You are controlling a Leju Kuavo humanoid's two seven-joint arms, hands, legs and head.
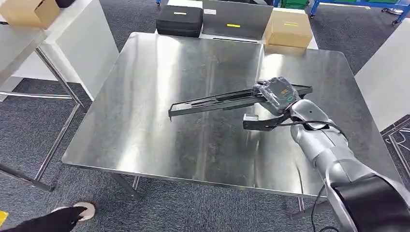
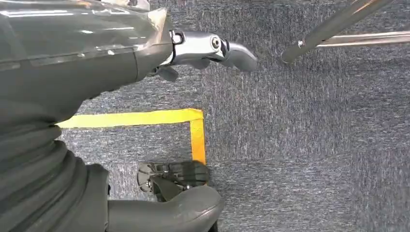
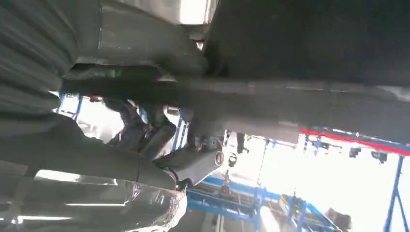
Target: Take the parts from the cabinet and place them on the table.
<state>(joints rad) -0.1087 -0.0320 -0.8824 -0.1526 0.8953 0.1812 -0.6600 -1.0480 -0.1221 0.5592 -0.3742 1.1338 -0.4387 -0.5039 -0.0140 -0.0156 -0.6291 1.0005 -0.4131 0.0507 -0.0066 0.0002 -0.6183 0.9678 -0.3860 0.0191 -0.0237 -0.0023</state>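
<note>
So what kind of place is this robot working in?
Probably a workshop or robotics test lab: a bare steel table on grey carpet, cardboard boxes and a black equipment case stacked behind it, and yellow floor tape marking out a zone.

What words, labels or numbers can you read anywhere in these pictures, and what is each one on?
None can be read.
Black case: yellow label, too small to read.
Grey case: yellow label, blurred.
Cardboard box: yellow label, too small to read.
Right hand, holding the long black part: orange marking on its back, blurred.
Floor tape: plain yellow, no text.
</note>
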